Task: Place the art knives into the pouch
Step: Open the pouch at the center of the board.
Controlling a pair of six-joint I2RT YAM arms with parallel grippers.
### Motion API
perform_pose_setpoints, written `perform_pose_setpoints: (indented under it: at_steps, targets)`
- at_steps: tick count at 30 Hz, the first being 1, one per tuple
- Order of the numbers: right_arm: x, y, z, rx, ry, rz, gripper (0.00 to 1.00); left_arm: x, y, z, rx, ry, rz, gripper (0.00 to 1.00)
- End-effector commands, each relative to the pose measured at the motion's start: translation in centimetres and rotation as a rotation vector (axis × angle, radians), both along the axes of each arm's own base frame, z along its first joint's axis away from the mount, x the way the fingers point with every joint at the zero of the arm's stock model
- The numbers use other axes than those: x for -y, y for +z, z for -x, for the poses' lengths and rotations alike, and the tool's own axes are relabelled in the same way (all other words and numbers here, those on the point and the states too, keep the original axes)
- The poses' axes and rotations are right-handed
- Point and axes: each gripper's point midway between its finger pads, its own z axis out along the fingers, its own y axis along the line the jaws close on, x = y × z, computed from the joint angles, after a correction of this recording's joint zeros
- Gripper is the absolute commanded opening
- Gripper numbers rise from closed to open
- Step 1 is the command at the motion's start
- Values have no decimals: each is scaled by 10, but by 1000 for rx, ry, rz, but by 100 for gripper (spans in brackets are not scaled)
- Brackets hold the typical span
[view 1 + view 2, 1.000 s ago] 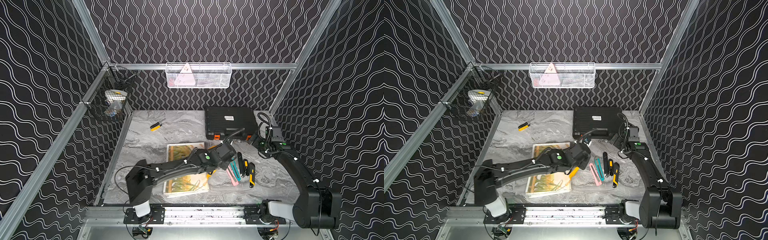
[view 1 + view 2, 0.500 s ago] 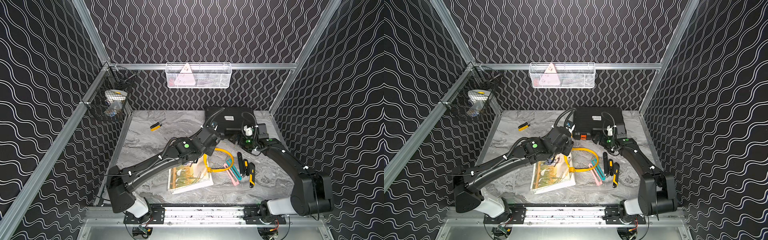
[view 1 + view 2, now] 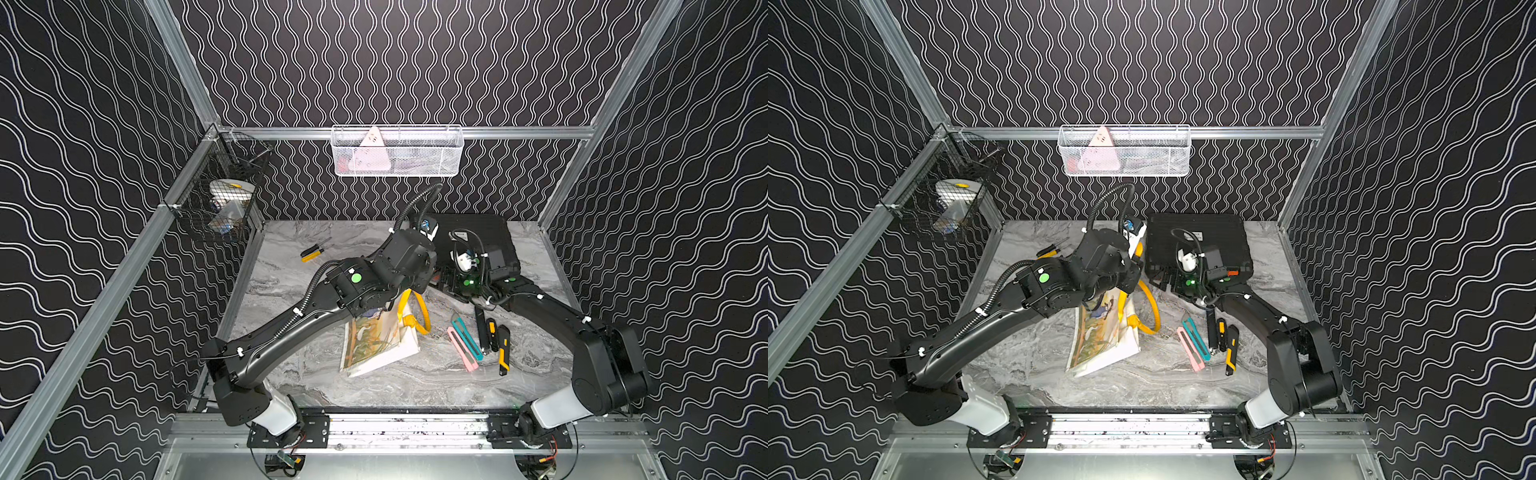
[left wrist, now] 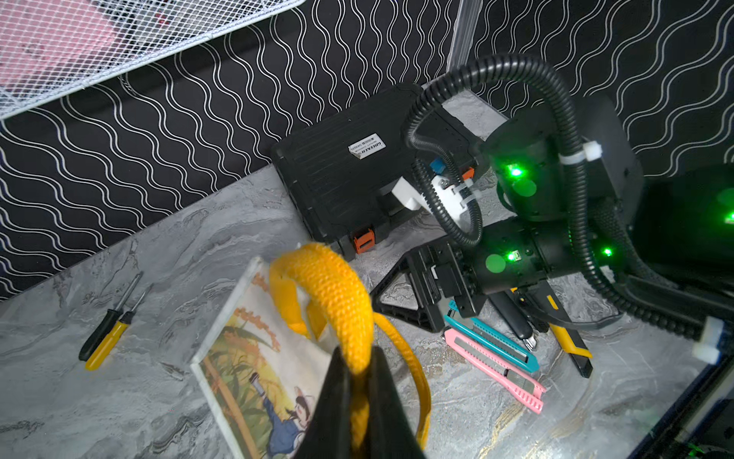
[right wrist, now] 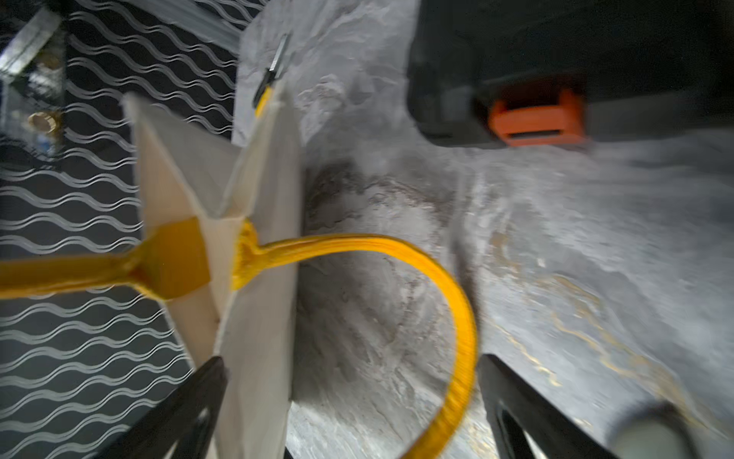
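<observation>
Left fingers [image 4: 337, 397] clamp shut on one yellow handle [image 4: 337, 294], hanging the pouch [image 3: 382, 340] tilted, its lower edge seemingly on the worktop [image 3: 374, 386]. Right fingers [image 5: 206, 377] gape wide and empty, with the free handle [image 5: 456, 302] passing between them. Probably best to close on that loop and pull the mouth apart. The art knife [image 3: 482, 332] lies untouched among the cutters [image 3: 467, 345].

Bare tabletop [image 3: 415, 386] before the pouch [image 3: 376, 345] and toward the left wall; cutters [image 3: 462, 349] close beside it, black case [image 3: 494, 232] behind.

The left end effector [image 4: 359, 353] has lifted the pouch [image 3: 376, 340] by one yellow handle [image 4: 329, 286] from flat to tilted; the right end effector [image 5: 351, 357] closed in.
</observation>
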Motion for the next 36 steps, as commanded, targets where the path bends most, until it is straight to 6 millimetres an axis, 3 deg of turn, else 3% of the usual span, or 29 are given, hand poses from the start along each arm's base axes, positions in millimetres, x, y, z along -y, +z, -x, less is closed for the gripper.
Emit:
perform_pose_setpoints:
  at_steps: [1, 6, 11, 20, 31, 36]
  targets:
    - [-24, 17, 5, 70, 82, -39, 100, -4, 6, -5, 35, 17, -24, 0]
    - [-29, 7, 12, 67, 83, 13, 99, 2, 3, -14, 33, 14, -43, 0]
    - [-51, 6, 34, 68, 166, 17, 88, -1, 8, -22, 38, 31, -39, 0]
    - [-55, 8, 49, 73, 182, 6, 66, -10, 16, -29, 42, 49, -11, 0]
    - [-47, 33, 55, 126, 165, 9, 69, -18, 16, -31, 50, 78, -26, 0]
    - [-48, 26, 56, 113, 171, 12, 68, -20, 20, -32, 56, 82, -25, 0]
